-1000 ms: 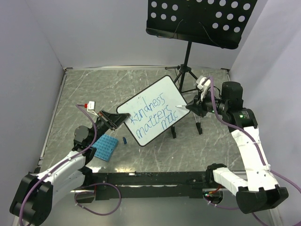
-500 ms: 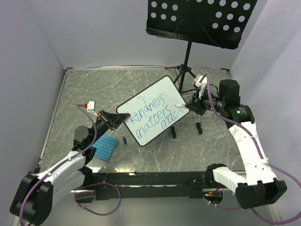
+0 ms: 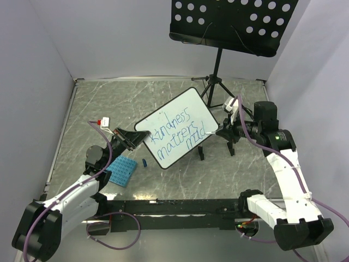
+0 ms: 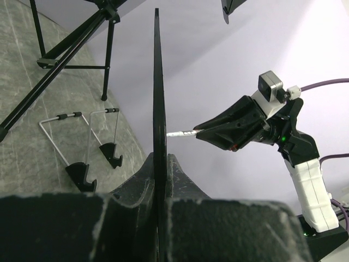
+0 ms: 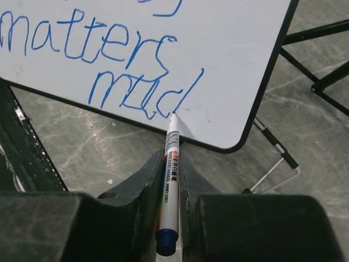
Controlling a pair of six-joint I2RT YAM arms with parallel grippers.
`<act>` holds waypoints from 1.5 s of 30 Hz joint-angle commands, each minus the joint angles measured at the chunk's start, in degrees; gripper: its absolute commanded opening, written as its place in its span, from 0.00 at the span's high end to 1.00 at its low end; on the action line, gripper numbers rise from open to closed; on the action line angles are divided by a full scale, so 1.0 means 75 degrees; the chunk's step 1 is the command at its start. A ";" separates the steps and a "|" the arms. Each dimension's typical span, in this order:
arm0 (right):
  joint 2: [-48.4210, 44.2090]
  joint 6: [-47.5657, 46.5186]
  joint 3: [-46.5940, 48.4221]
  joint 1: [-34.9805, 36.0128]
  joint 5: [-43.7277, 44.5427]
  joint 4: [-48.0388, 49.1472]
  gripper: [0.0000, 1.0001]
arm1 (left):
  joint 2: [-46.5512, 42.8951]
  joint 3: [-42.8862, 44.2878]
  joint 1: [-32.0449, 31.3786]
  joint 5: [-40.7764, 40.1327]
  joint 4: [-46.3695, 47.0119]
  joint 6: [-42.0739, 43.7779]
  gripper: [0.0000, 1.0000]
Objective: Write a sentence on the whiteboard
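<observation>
The left gripper is clenched on the left edge of the whiteboard, holding it up at a tilt over the table. The blue sentence reads "kindness matters" plus a few letters. The right gripper grasps a marker — tip touching the last letter.

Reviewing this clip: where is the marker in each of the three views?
Top external: the marker is right of centre, its tip at the whiteboard, lower right part.
Left wrist: mid-frame, a thin white stick meeting the edge-on whiteboard from the right.
Right wrist: bottom centre, pointing up at the blue writing.
Shared landmark: the whiteboard.
</observation>
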 commanded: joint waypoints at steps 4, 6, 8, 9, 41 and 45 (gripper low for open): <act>-0.0170 -0.0195 -0.0106 -0.0043 -0.0113 -0.0194 1.00 | -0.0118 0.0333 0.0030 -0.0029 0.1430 -0.0358 0.99; -0.0135 -0.0183 -0.0001 -0.0043 -0.0136 -0.0159 1.00 | -0.0095 0.0356 0.0030 -0.0006 0.1430 -0.0370 0.99; -0.0053 -0.0101 0.0070 -0.0043 -0.0148 -0.0031 1.00 | -0.0106 0.0368 0.0030 -0.0006 0.1395 -0.0347 0.99; -0.0030 -0.0078 0.0163 -0.0043 -0.0160 0.0016 1.00 | -0.0129 0.0368 0.0030 0.0006 0.1383 -0.0347 0.99; 0.0381 0.0403 0.0422 -0.0336 0.0192 0.0732 1.00 | -0.0270 0.0309 0.0077 0.0041 0.1336 -0.0335 0.99; 0.0264 0.0298 0.0363 -0.0336 0.0133 0.0521 1.00 | -0.0294 0.0286 0.0088 0.0029 0.1313 -0.0347 0.99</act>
